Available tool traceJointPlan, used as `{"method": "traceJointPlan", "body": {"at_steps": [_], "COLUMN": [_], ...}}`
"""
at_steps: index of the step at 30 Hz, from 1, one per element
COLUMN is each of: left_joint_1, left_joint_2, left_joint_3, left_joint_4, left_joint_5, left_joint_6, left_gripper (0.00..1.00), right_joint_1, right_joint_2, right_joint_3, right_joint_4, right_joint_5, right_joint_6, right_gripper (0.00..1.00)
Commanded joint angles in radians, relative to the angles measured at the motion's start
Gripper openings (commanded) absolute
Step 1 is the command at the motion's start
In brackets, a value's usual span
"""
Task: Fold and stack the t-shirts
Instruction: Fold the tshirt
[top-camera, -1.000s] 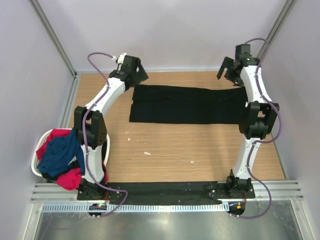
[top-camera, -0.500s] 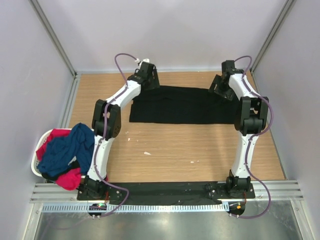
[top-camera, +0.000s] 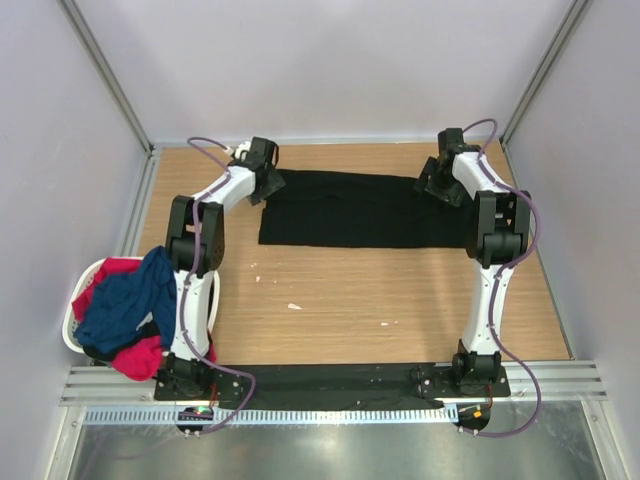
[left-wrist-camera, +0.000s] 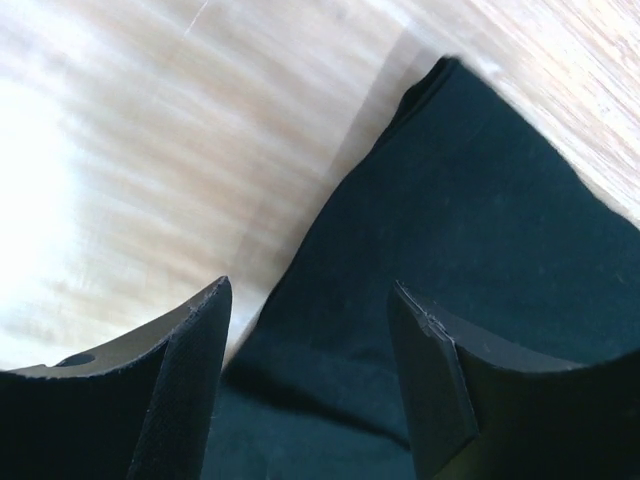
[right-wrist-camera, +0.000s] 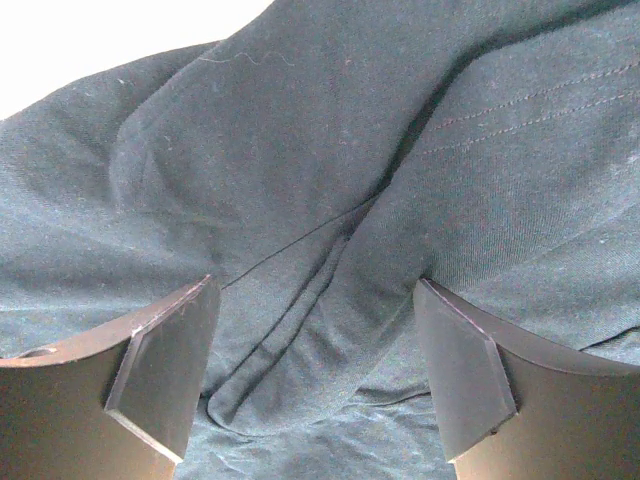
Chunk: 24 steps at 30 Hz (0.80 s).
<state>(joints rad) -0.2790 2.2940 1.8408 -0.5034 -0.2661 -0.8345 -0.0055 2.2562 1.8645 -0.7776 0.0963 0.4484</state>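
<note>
Left gripper (left-wrist-camera: 308, 300) and right gripper (right-wrist-camera: 315, 300) gape over the black t-shirt (top-camera: 370, 212); the left, at its edge, might catch one layer.

- The right end of the black t-shirt (top-camera: 360, 210) is hidden behind the right arm (top-camera: 497, 225) in the overhead view.
- In both wrist views its outline is cut off by the frame edges (the table (left-wrist-camera: 120, 150) beside it is washed out).
- The laundry basket (top-camera: 70, 330) is largely covered by the navy t-shirt (top-camera: 125, 300) and the red-pink t-shirt (top-camera: 140, 358).
</note>
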Motion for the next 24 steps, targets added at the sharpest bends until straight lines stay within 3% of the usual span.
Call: {"method": "traceJointPlan", "body": {"at_steps": [1,3,14,20,22,24], "left_joint_1": [0.009,0.020,0.024,0.023,0.024,0.024], "left_joint_2": [-0.108,-0.113,-0.064,-0.042,-0.051,-0.073], "left_joint_3": [-0.067,-0.086,-0.052,-0.028,-0.034,-0.041], "left_joint_4": [0.006,0.028,0.071,0.075,0.075,0.069], "left_joint_5": [-0.022,-0.013,0.021,0.041,0.038,0.031], "left_joint_6": [-0.115,-0.141,-0.146,-0.140,-0.137,-0.138], "left_gripper": [0.65,0.64,0.34,0.23,0.02,0.00], "right_joint_1": [0.006,0.006,0.006,-0.001,-0.002,-0.005], "right_joint_2": [0.009,0.016,0.028,0.031,0.031,0.032], "right_joint_3": [0.013,0.015,0.032,0.028,0.028,0.030], "right_joint_4": [0.023,0.024,0.009,0.008,0.009,0.008], "right_joint_5": [0.025,0.019,0.019,0.022,0.025,0.026], "right_joint_6": [0.010,0.010,0.009,0.007,0.007,0.007], "right_gripper": [0.84,0.84,0.83,0.82,0.82,0.82]}}
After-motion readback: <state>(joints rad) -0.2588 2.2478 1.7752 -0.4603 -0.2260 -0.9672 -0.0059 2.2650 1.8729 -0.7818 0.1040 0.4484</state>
